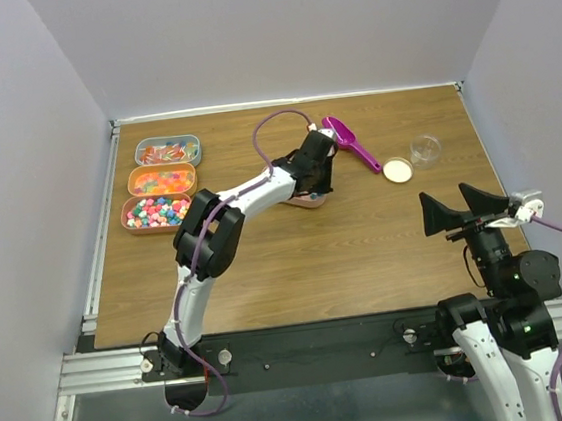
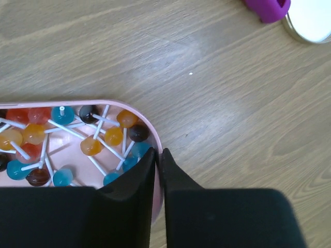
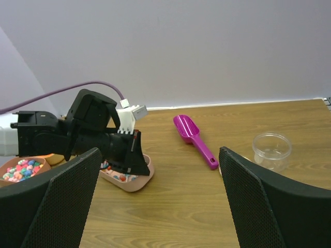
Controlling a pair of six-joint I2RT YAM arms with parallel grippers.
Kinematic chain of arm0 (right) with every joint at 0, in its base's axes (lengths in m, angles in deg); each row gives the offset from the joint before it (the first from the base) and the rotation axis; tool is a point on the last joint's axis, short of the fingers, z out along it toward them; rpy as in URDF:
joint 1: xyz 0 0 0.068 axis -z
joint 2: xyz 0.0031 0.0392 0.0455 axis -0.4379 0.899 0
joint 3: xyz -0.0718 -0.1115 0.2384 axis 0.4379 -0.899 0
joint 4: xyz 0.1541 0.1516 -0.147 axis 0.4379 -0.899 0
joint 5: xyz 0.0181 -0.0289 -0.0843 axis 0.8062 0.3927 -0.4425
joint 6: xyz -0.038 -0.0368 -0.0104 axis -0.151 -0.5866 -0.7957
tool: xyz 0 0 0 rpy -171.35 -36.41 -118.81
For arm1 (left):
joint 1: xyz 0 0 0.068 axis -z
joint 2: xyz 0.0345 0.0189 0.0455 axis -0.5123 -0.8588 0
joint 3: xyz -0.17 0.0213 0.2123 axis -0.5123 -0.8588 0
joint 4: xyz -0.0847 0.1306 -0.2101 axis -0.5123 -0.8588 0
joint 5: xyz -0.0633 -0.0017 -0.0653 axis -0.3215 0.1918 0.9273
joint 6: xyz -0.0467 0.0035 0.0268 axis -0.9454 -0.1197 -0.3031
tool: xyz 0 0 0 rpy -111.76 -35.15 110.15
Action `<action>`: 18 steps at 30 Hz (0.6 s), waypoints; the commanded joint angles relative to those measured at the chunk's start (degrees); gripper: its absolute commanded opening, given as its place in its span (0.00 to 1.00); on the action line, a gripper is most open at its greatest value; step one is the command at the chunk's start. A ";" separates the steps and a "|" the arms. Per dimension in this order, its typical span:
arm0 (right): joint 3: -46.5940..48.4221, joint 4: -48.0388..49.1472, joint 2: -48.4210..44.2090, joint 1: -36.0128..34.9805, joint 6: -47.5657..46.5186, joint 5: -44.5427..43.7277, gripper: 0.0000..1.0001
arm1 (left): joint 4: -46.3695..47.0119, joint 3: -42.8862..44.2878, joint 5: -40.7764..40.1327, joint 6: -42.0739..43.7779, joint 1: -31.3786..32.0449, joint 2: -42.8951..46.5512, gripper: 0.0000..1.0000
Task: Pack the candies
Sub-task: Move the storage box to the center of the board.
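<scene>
The wooden table carries three oval trays upper left, a pink lollipop tray, magenta scoop, cream lid, clear cup.

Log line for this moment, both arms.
left gripper: shut on pink tray rim | right gripper: open, empty | scoop, lid, cup: not held

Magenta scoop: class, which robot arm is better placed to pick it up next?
Probably the right. The right gripper is open and empty, facing the magenta scoop; the left gripper pinches the pink lollipop tray rim.
</scene>
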 commanded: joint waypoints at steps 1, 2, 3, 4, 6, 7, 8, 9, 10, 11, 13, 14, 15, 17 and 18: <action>0.47 -0.28 1.07 -0.41 0.37 0.64 1.00 | -0.33 3.21 3.85 -5.11 0.72 -2.31 0.22; 0.56 -0.45 1.68 -0.50 0.28 0.64 1.00 | -0.33 3.31 3.76 -5.20 0.90 -2.05 0.31; 0.91 -0.71 2.21 -0.41 0.72 -0.41 1.00 | -0.24 3.31 3.76 -5.20 0.90 -1.70 0.35; 1.17 -1.59 2.82 -0.41 1.07 -1.03 1.00 | 0.02 3.13 3.85 -5.20 0.90 -0.74 0.38; 2.23 -2.38 5.62 -0.50 1.25 -1.73 1.00 | 0.55 2.52 3.85 -5.20 0.98 0.76 0.43; 2.67 -3.00 6.95 -0.41 1.33 -2.00 1.00 | 0.81 1.73 3.85 -5.29 0.99 2.85 0.45; 3.63 -3.09 8.18 -0.41 1.51 -2.00 1.00 | 1.16 1.46 4.11 -5.29 0.99 4.18 0.50; 4.16 -3.09 10.98 -0.41 2.64 -4.09 1.00 | 1.51 1.38 4.28 -5.29 0.99 5.50 0.50; 4.60 -3.09 12.57 -0.41 3.26 -4.98 1.00 | 1.61 1.29 4.20 -5.29 1.07 8.56 0.55; 5.13 -3.09 14.15 -0.41 3.79 -5.86 1.00 | 1.78 1.29 4.02 -4.68 0.90 10.33 0.61; 8.02 -3.35 20.72 -0.50 5.46 -9.10 1.00 | 1.78 1.29 2.36 -3.63 0.81 16.11 0.66; 9.34 -3.53 23.63 -0.41 6.16 -10.34 1.00 | 1.43 1.11 2.27 -2.40 0.64 18.06 0.67; 11.61 -3.79 26.18 -0.50 6.95 -11.91 1.00 | 0.65 1.02 -0.35 -1.52 -0.06 20.08 0.67; 14.96 -6.24 34.88 -0.41 7.48 -12.89 1.00 | 0.20 -0.90 -1.07 -0.20 -1.64 25.97 0.67; 16.54 -7.56 37.69 -0.50 8.27 -14.20 1.00 | 0.03 -2.04 -1.60 1.89 -2.52 27.99 0.67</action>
